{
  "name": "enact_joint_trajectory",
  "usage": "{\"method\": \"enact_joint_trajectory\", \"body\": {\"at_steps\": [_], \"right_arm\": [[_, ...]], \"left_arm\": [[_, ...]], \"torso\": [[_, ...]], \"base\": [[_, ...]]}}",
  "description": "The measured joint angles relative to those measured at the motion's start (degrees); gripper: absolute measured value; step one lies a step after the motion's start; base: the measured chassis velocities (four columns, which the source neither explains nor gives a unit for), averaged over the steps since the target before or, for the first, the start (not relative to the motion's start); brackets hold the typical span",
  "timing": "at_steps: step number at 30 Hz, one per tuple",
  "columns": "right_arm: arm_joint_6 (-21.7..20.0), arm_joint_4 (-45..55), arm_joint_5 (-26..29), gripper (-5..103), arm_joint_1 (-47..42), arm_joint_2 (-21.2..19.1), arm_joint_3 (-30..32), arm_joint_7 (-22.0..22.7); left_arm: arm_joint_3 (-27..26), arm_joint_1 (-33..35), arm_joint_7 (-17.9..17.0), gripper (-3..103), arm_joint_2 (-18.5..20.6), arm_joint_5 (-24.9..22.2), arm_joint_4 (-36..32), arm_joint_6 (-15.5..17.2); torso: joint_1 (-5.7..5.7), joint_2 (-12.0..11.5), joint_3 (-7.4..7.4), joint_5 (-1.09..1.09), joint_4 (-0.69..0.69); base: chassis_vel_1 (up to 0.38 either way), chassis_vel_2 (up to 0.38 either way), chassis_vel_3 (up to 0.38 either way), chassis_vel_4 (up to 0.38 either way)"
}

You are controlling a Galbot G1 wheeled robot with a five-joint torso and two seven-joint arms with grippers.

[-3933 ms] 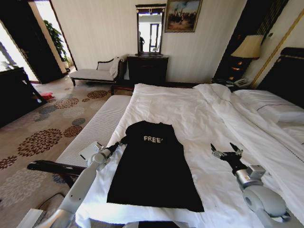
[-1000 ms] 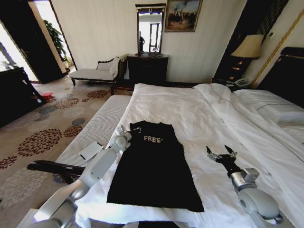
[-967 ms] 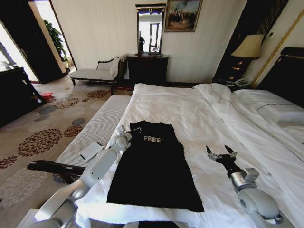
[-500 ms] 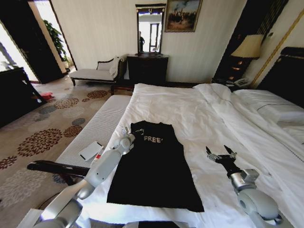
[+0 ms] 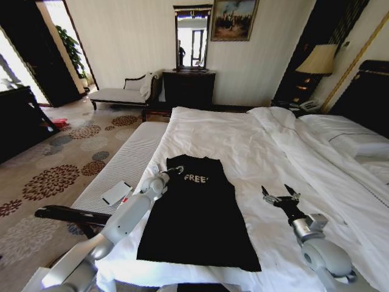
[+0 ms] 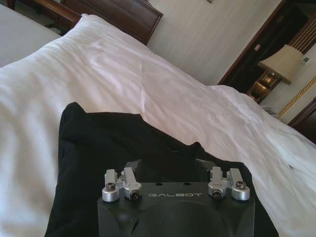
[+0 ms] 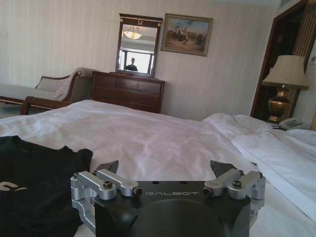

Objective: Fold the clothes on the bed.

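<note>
Head view: black T-shirt lay flat on the white bed, near the bed's left edge, collar end toward the far wall, "FREE!" lettering up. Sleeves already folded in, outline a long trapezoid. Left gripper reached in from the bed's left side, tip at the shirt's upper left corner beside the collar. Fingers there small, but partly apart. Right gripper sat just above the duvet, well apart from the shirt's right edge, fingers spread wide, holding nothing. Striped bench alongside the bed's left side, small white card lying on it.

Left wrist view: left gripper low over the shirt, black fabric right under and ahead of the housing, white duvet beyond. Fingertips faint against the black cloth, but gripper partly open.

Right wrist view: right gripper over bare white bedding, dark fingertips set wide apart, nothing between them. Shirt off to one side, not touching the gripper.
</note>
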Motion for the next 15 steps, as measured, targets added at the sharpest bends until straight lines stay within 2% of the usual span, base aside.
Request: {"method": "enact_joint_trajectory", "body": {"at_steps": [2,5,9,15], "right_arm": [[-0.82,-0.47,-0.22,100,1.29,-0.49,-0.29,2.05],[-1.35,-1.05,-0.90,100,2.70,-1.24,-0.56,3.95],[-2.45,-2.90,-2.05,100,6.43,-3.69,-1.28,6.22],[-2.51,-4.15,1.62,100,9.39,-5.74,-2.95,2.13]], "left_arm": [[-0.77,0.80,-0.40,72,1.10,-0.01,-1.61,0.00],[-1.62,1.64,-0.66,78,2.02,0.21,-2.63,-0.06],[-4.56,4.18,-0.98,97,3.73,2.62,-4.52,-0.46],[-6.69,6.05,-0.30,100,5.78,4.59,-6.79,-1.12]], "torso": [[0.00,0.00,0.00,0.01,0.01],[0.00,0.00,0.00,0.00,0.02],[0.00,0.00,0.00,0.00,0.03],[0.00,0.00,0.00,-0.01,0.01]], "base": [[0.000,0.000,0.000,0.000],[0.000,0.000,0.000,0.000],[0.000,0.000,0.000,0.000],[0.000,0.000,0.000,0.000]]}}
